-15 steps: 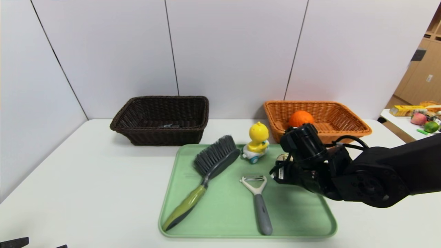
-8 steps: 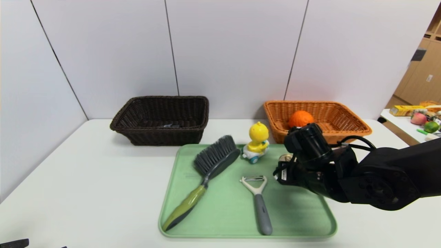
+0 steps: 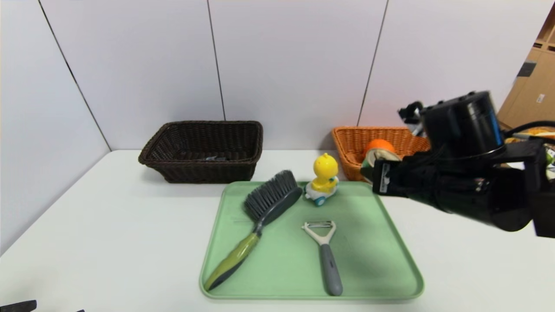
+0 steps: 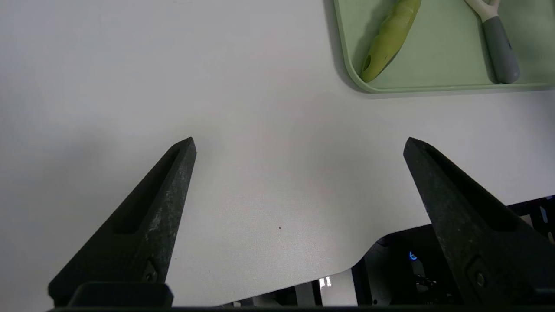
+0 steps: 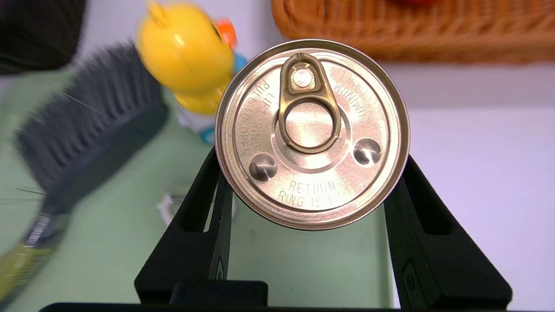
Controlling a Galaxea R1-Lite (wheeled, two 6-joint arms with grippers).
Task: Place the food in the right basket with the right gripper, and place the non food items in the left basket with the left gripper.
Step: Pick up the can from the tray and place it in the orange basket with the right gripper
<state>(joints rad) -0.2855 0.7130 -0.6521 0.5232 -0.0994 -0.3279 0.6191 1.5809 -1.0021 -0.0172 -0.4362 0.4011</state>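
Jaws of the left gripper (image 4: 299,143) gape wide over bare table (image 4: 217,130) at seven o'clock. Left basket (image 3: 204,149) sits at ten o'clock, contents unclear. On the tray (image 3: 373,268) lie a brush (image 3: 260,216), toy duck (image 3: 323,177) and peeler (image 3: 325,255). Right gripper (image 5: 308,195) clamps a can (image 5: 312,134) at two o'clock, beside the right basket (image 3: 351,145) holding an orange (image 3: 377,145).
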